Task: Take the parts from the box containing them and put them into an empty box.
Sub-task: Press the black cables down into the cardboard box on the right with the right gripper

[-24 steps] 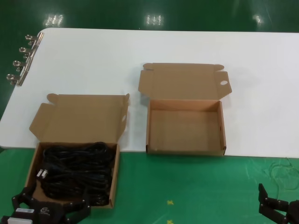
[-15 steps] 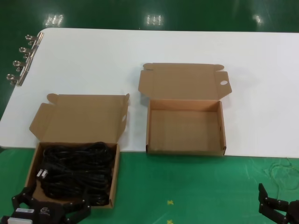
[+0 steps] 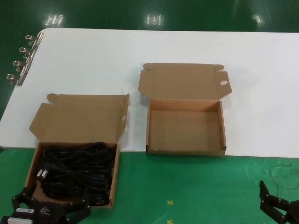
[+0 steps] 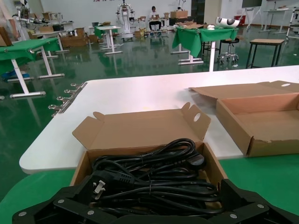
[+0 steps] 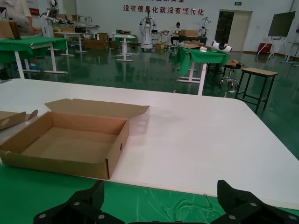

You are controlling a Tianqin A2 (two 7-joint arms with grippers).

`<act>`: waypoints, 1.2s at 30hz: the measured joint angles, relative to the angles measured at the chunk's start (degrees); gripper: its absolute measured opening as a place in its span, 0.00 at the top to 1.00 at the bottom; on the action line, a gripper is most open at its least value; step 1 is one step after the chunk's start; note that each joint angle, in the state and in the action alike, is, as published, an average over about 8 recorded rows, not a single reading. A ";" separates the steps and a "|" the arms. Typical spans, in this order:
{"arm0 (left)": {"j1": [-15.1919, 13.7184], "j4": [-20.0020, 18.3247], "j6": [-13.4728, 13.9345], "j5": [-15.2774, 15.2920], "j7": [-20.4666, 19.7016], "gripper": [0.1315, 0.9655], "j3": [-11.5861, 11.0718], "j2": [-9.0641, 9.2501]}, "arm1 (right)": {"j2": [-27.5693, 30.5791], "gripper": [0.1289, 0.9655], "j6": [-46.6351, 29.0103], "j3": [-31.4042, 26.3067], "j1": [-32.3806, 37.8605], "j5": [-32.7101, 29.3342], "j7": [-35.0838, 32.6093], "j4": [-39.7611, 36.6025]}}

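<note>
The parts, bundled black power cables (image 3: 74, 172) with plugs, fill the brown cardboard box (image 3: 114, 179) at the near left, its lid (image 3: 79, 116) open away from me. They also show in the left wrist view (image 4: 149, 172). My left gripper (image 3: 51, 204) is open at that box's near edge, its fingers (image 4: 79, 189) astride the cables without touching them. The empty box (image 3: 184, 126) stands right of centre, with an oval hole (image 3: 224, 82) in its lid flap. It also shows in the right wrist view (image 5: 65, 140). My right gripper (image 3: 280, 207) is open and empty at the near right, over the green cloth.
The box of cables straddles the front edge of a white tabletop (image 3: 140, 51) and the green cloth (image 3: 187, 186) before it. Several metal binder clips (image 3: 21, 60) line the table's far left edge. A thin clear strand (image 3: 280, 170) lies on the cloth by my right gripper.
My right gripper has shifted very slightly away from the near edge. The left gripper, boxes and cables have not moved.
</note>
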 joint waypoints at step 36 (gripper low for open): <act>0.00 0.00 0.00 0.00 0.00 0.00 0.00 0.00 | 0.00 0.82 0.00 0.00 0.00 0.00 0.00 0.00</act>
